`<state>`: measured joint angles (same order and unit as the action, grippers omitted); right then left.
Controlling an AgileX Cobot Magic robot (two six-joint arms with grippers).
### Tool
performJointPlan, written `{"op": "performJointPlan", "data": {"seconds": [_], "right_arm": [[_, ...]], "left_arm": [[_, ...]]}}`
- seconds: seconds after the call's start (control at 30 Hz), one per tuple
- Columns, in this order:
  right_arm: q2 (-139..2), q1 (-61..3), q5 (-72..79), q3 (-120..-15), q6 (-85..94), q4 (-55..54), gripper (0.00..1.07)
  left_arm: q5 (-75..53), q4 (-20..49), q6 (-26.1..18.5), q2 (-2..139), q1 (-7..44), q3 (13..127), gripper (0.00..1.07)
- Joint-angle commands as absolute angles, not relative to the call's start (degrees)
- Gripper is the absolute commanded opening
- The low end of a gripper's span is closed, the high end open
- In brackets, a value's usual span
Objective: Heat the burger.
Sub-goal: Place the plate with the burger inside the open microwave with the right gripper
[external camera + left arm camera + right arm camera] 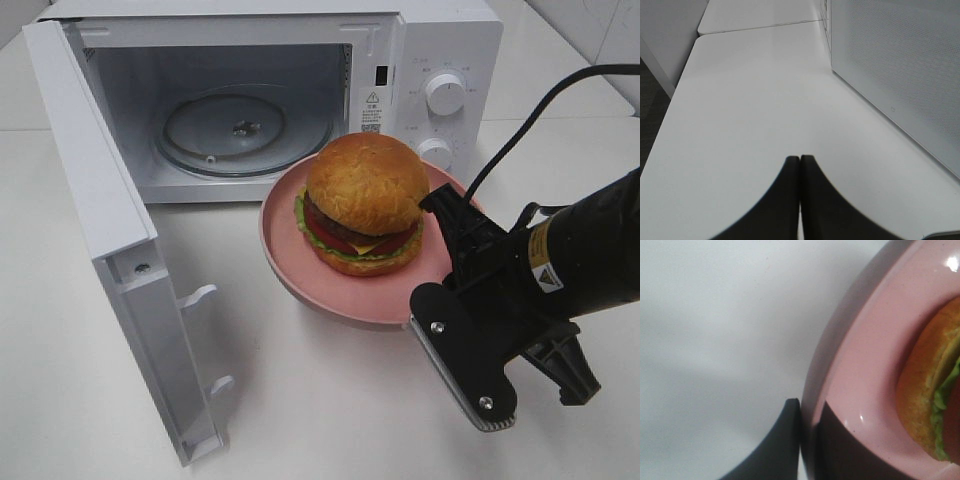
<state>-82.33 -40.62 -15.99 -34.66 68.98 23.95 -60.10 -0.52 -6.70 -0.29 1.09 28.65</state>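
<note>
Round hamburger with golden-brown domed bun (365, 205), dark patty, tomato, cheese and lettuce. It sits upright at the centre of a shallow round pink plate (290, 265), middle-right of the exterior view, just in front of the white microwave oven (440, 40). The oven's hinged white door (90, 200) stands swung wide at frame left. Nothing rests on the round glass turntable (240, 130) inside.

Right gripper (809, 404): jaws pinched on the plate's rim at its right edge, one finger outside, the other lying on the inner slope, short of the bun.

Left gripper (800, 159): fingers pressed together with nothing between them, over the white tabletop (740, 110) beside a perforated white panel (900, 75).

Handling, as judged:
- The burger looks light, but it is a soft, loose stack. Squeezing the bun would dent it and could shift the layers.
- Better carried by the plate, which looks stiff and glossy, so likely slick.
- A one-sided rim pinch leaves the load hanging off the jaws, and the plate may tilt or swivel. Keep it level and go slowly.
- Nothing fixes the burger to the plate, so a tilt could send it sliding.
</note>
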Motion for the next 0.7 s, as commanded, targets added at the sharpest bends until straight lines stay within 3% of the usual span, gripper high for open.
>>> {"op": "performJointPlan", "data": {"seconds": [0.03,0.7], "right_arm": [[-83.71,-40.68,-13.01,-34.95,72.31,24.75,0.00],[-92.42,-40.68,-7.56,-39.82,74.37,24.75,0.00]], "left_arm": [[-59.24,0.00,-6.70,-1.43,1.20,28.42,0.00],[-59.24,0.00,-6.70,-1.43,1.20,28.42,0.00]]}}
